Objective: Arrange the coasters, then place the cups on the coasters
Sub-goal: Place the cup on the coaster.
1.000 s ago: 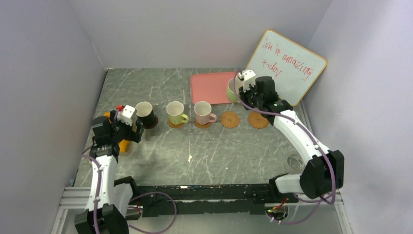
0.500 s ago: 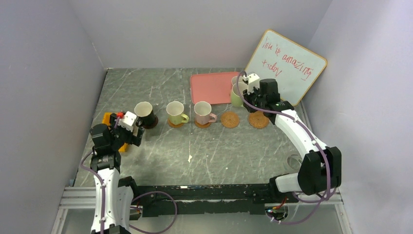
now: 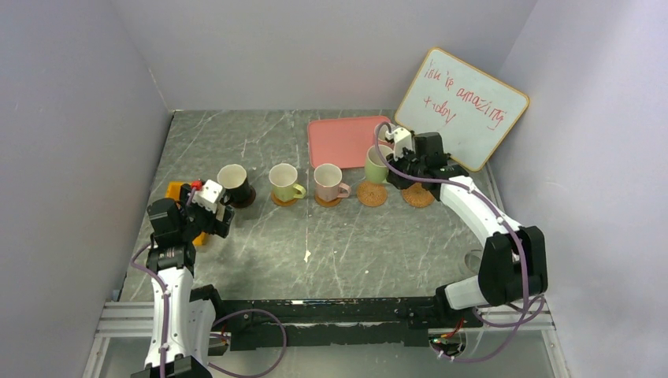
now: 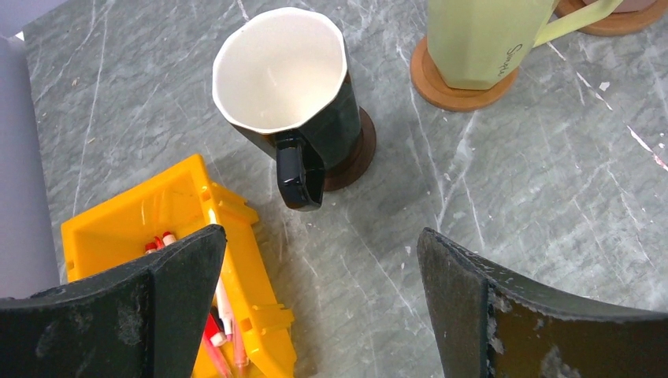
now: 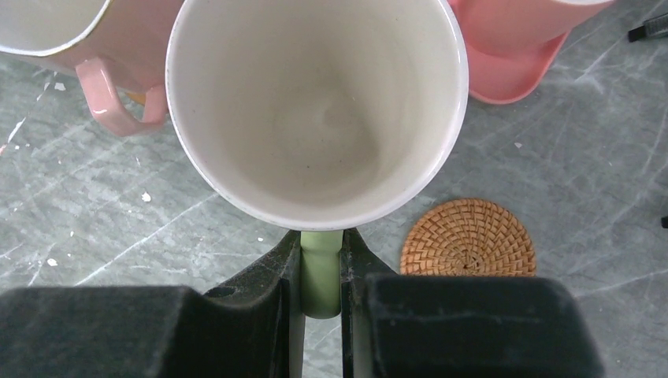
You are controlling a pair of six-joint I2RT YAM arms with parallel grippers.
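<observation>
Mug in pale green [image 5: 315,110] is held by its handle, which is pinched between the fingers of the right gripper [image 5: 321,235], the bowl lying directly ahead of the claw. It is seen by the near right corner of the pink tray [image 3: 339,142], right of the pink mug [image 3: 327,183], with a bare woven coaster [image 3: 372,194] just in front. Whether that coaster is touched cannot be told. The left gripper [image 4: 319,236] is spread wide, with the black mug [image 4: 283,87] set ahead of it on a dark coaster [image 4: 362,150].
</observation>
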